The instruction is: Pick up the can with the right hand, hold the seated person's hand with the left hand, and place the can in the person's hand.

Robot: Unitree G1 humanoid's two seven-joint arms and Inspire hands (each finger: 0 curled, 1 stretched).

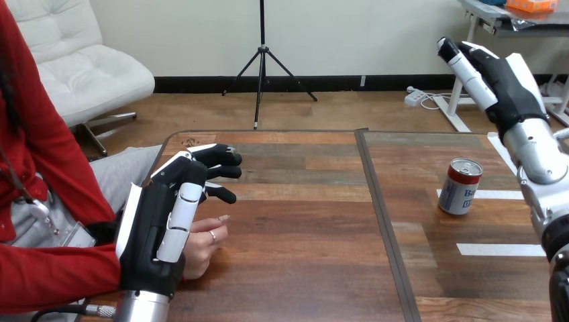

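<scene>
At lower left, the left hand (158, 231) is held up in front of the person's hand (201, 245), hiding part of it, fingers half bent. At upper right, the right hand (493, 74) is raised, fingers straight. The soda can (460, 186) stands upright on the table (302, 255) at right, apart from both.

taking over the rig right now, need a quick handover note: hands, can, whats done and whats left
Left hand: half open, fingers bent to the right, held up in front of the person's hand near the table's left edge. No curl round it is visible.
Right hand: open and empty, raised above and behind the can, apart from it.
Can: upright on the table, right side, at the end of a white tape strip, untouched.
Done: left hand is at the person's hand.
Left: close the hold on the person's hand, pick up the can with the right hand, place it in the person's hand.
</scene>
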